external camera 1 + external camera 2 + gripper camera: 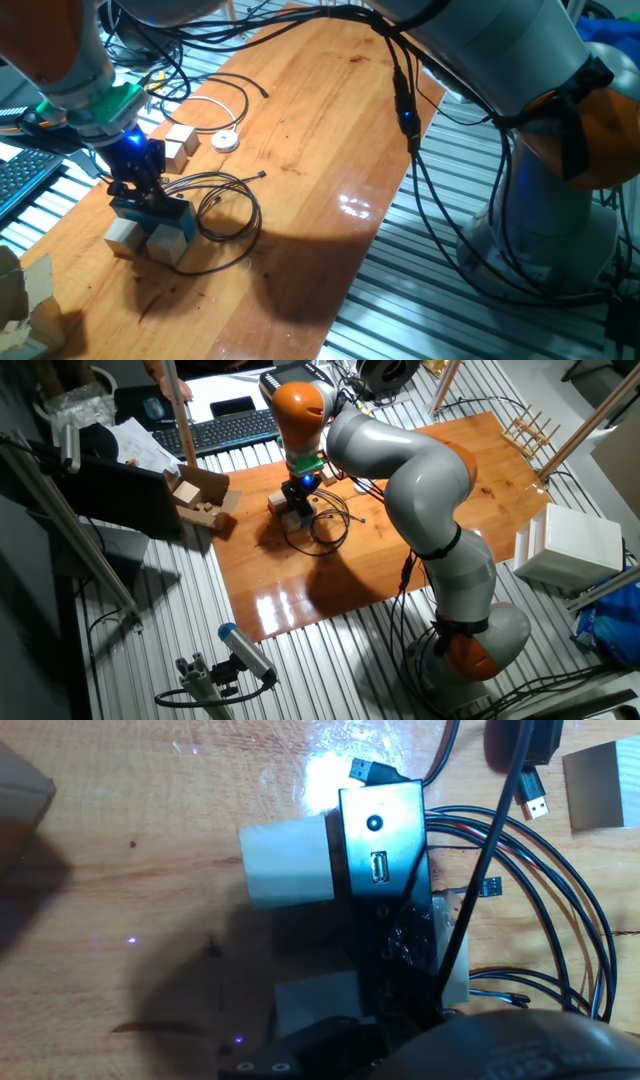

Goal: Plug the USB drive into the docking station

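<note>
docking station upright, lengthwise away from camera

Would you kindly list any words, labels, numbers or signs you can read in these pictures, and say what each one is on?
None can be read.
Docking station: no print shows on its port face.
Keyboard: key legends too small to read.
Wooden cubes: plain faces.

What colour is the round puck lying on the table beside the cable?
White. The puck shows best in one fixed view, on the wooden table.
</note>
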### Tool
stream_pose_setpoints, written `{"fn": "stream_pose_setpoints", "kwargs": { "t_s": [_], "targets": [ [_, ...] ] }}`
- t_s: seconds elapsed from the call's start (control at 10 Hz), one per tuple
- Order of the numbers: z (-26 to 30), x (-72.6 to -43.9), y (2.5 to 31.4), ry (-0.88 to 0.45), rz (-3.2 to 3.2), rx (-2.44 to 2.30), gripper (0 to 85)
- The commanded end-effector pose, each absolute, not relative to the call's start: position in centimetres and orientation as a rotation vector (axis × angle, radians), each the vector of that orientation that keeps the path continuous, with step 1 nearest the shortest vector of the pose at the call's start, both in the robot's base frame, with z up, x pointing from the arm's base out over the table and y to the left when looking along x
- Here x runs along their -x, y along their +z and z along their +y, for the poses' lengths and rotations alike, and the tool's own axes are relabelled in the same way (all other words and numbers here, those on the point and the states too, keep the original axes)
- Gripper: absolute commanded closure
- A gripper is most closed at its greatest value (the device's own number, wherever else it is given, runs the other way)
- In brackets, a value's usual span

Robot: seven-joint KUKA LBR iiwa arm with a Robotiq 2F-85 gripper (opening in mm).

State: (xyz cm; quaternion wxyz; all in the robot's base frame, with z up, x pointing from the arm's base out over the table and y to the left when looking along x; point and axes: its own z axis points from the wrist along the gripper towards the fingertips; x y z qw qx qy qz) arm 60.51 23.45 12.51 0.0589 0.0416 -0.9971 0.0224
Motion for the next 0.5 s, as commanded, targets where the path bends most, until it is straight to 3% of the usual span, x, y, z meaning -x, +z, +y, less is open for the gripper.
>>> {"fn": "stream_pose_setpoints", "kwargs": {
  "t_s": [0.0,0.4],
  "targets": [
    [23.47,-60.48,12.48,0.064,-3.019,-0.129,85.0],
    [23.5,-60.45,12.58,0.072,-3.01,-0.139,85.0]
  ]
}}
